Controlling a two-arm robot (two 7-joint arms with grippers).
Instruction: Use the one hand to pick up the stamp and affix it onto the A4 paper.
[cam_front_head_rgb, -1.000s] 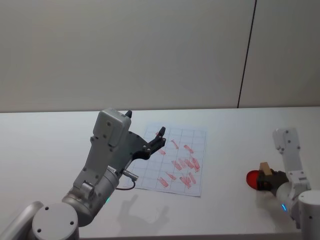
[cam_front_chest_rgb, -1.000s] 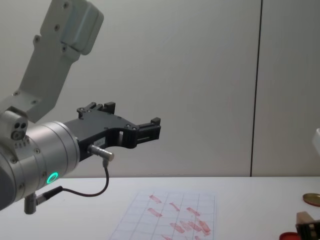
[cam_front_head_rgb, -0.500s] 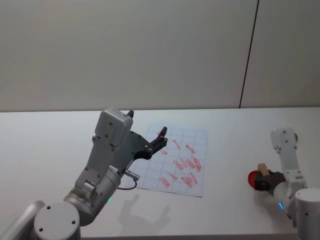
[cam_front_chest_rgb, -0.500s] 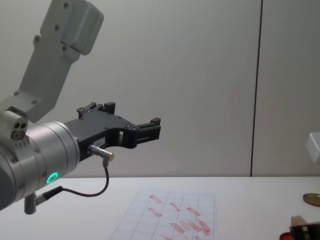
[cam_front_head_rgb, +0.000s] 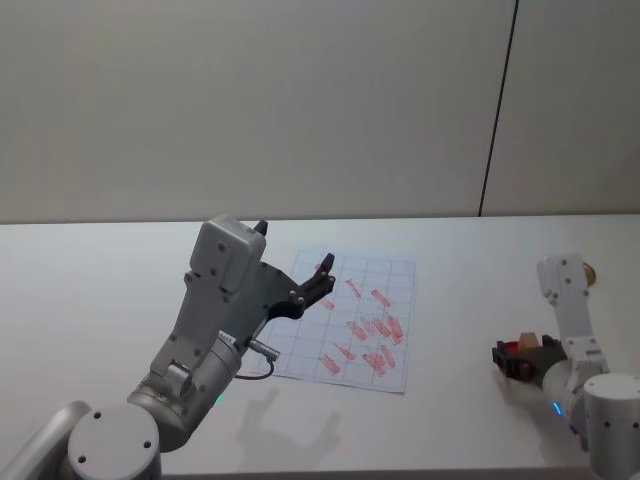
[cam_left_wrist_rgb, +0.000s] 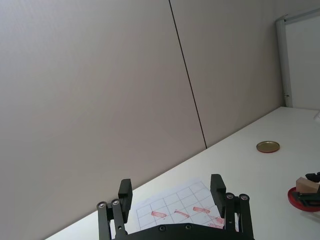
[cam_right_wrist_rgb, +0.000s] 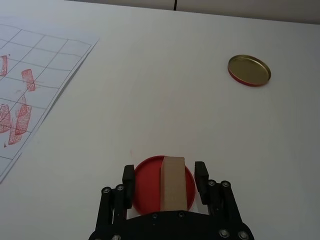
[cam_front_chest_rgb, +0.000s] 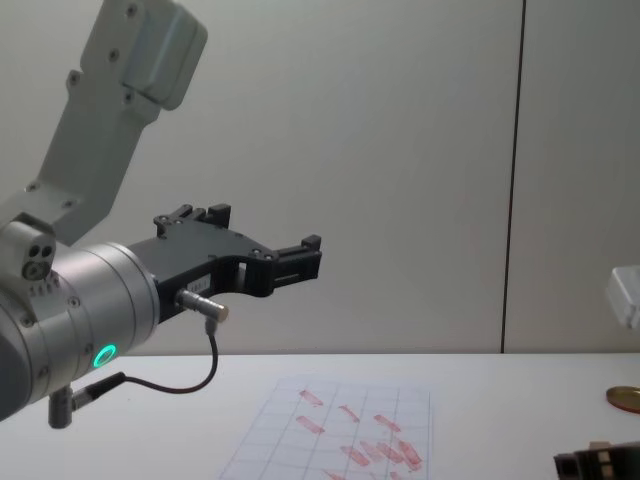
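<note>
I've got the right gripper (cam_right_wrist_rgb: 165, 176) down low at the red ink pad (cam_right_wrist_rgb: 149, 182), which sits on the white table (cam_right_wrist_rgb: 165, 90) well to the right of the paper (cam_front_head_rgb: 355, 320). Its two black fingers (cam_right_wrist_rgb: 201, 179) are spread, one on each side of the stamp (cam_right_wrist_rgb: 173, 189), with a visible gap on both sides, so they are released and not gripping anything. The stamp is the small tan wooden block standing on the ink pad, squarely between those fingers. From the head view I see the same setup: stamp (cam_front_head_rgb: 527, 343) on the pad, right gripper (cam_front_head_rgb: 513, 360) around it, all to the right of the paper. A round gold lid (cam_right_wrist_rgb: 249, 70) lies on the table beyond the ink pad, farther from the robot and well apart from it. The paper lies flat, printed with a faint grid and carrying a cluster of reddish stamp marks (cam_front_head_rgb: 372, 330), mostly in the half nearer the ink pad. The left gripper (cam_front_chest_rgb: 312, 258) is parked in the air, held high above the left edge of the paper; its fingers (cam_left_wrist_rgb: 217, 186) are spread wide with nothing between them. In the left wrist view I can pick out the paper (cam_left_wrist_rgb: 175, 205) below it and the ink pad (cam_left_wrist_rgb: 304, 198) far off.
</note>
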